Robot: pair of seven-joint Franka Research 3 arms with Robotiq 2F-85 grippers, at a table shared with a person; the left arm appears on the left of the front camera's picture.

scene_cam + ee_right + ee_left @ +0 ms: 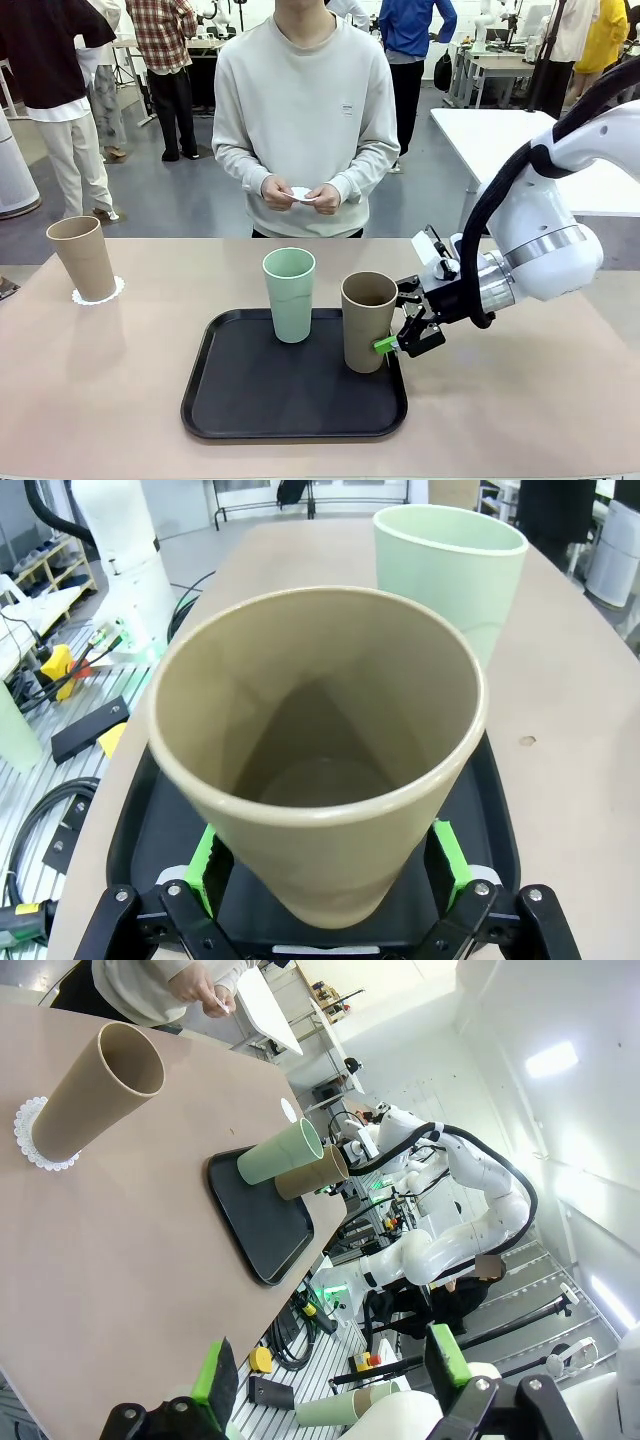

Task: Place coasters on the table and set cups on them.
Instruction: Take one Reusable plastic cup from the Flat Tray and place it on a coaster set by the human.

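Note:
One tan cup (83, 258) stands on a white scalloped coaster (98, 293) at the table's (520, 400) far left. A mint green cup (289, 293) and a second tan cup (368, 320) stand on the black tray (240, 400). My right gripper (400, 335) is open, its green pads (450, 865) on either side of the lower part of that tan cup (320, 750). The mint cup (455, 570) stands just behind it. My left gripper (330, 1370) is open and holds nothing, away from the tray (250, 1230). The person holds another coaster (301, 194) in both hands.
The person stands at the far edge, behind the tray. A white table (500, 130) stands at the back right. Bare tabletop lies between the left cup and the tray, and to the right of the tray under my right arm (540, 240).

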